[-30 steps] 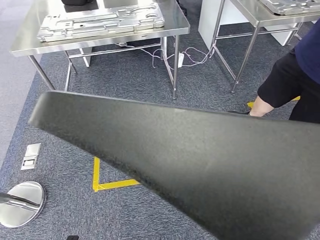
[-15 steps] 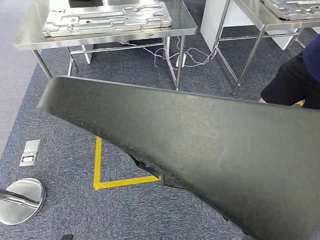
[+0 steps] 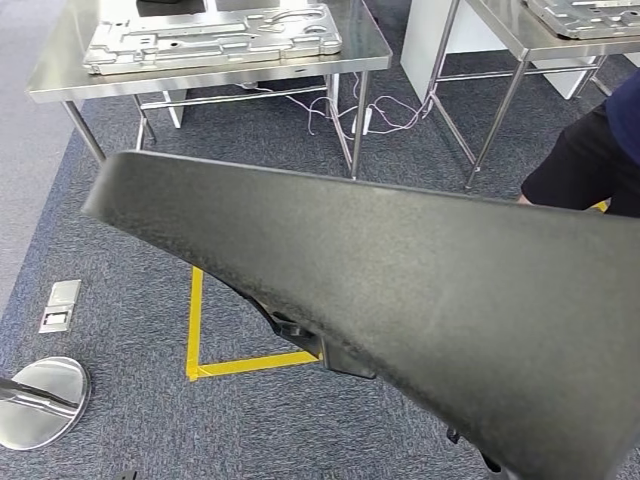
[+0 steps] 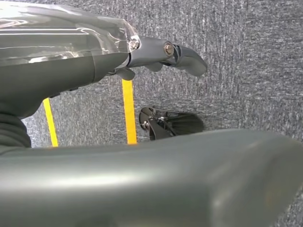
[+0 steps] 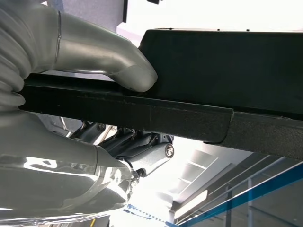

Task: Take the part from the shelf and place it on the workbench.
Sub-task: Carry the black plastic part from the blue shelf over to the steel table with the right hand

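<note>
Between thumb and fingers of right hand, black part, gripped edgewise

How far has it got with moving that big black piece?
Done: the black part is off the shelf and being carried. In hand: the right hand grips its edge; the left hand is by it over carpet. Left: reaching the steel workbench ahead and setting it down.

Right hand: grey ribbed cover, thick thumb, seemingly darker fingers.
</note>
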Controlling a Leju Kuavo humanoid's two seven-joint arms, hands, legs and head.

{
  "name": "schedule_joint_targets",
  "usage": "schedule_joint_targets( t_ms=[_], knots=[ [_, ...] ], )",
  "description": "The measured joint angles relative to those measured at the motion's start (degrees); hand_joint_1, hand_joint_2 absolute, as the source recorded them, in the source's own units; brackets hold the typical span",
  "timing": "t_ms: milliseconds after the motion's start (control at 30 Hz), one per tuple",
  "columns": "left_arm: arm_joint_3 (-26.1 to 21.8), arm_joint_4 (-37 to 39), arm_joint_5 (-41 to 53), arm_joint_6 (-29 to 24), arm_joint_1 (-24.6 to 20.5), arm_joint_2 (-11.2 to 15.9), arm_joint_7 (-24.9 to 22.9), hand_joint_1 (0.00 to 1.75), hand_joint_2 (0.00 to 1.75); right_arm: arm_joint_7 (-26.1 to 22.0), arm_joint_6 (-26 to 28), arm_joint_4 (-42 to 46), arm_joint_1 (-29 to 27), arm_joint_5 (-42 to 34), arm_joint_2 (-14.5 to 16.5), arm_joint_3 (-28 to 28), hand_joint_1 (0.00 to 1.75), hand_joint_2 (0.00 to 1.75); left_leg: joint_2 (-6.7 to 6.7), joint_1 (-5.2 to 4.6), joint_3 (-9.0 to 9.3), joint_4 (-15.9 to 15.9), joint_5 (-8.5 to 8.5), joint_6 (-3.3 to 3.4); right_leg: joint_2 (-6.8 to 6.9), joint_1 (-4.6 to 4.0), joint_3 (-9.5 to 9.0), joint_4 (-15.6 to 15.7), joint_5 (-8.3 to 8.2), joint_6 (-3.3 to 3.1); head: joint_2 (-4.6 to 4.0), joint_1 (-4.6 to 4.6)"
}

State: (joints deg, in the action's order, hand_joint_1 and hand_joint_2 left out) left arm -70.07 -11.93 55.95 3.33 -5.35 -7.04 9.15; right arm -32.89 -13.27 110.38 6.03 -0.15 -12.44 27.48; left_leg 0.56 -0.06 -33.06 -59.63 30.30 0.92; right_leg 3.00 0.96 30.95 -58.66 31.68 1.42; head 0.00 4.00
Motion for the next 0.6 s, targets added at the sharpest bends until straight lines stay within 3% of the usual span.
schedule_joint_targets(
  t_ms=[600],
  knots=[
    [-0.53, 0.00, 1.21, 0.09, 0.06, 0.00, -2.02, 0.00, 1.75, -0.26, -0.07, 0.27, -0.86, -0.33, -0.01, -0.52, 1.75, 1.75, 0.01, -0.01, 0.01, 0.00, 0.00, 0.00, -0.01, 0.01, -0.02, 0.00, 0.00, 0.00, 0.00, 0.00]
  ],
)
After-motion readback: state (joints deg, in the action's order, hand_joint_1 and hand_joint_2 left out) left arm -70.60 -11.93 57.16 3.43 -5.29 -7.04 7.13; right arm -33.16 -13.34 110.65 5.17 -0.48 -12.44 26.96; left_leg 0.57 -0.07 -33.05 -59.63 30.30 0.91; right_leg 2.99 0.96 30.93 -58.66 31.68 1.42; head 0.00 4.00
